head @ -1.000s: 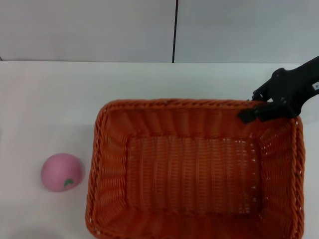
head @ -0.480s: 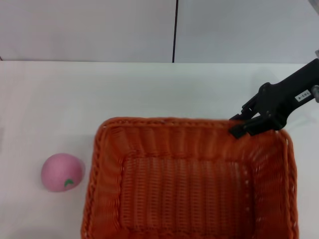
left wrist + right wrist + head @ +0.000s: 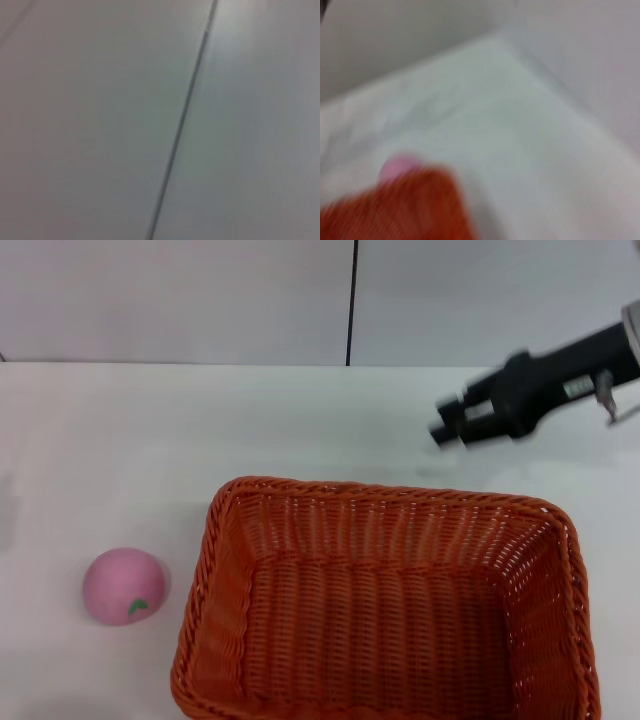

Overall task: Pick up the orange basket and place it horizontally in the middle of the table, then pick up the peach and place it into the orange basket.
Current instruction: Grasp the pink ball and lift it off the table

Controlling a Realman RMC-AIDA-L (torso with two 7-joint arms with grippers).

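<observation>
The orange basket lies long-side across the white surface. The peach sits just beside its left end, far from the right claw, whose opening I cannot tell; the unseen left arm would likely be nearer.

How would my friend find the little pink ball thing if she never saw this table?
Start at the wide white table and find the big orange basket. Just outside its left end, apart from it, sits the peach. It is the only small, round, pink thing, with a tiny green leaf mark.
</observation>
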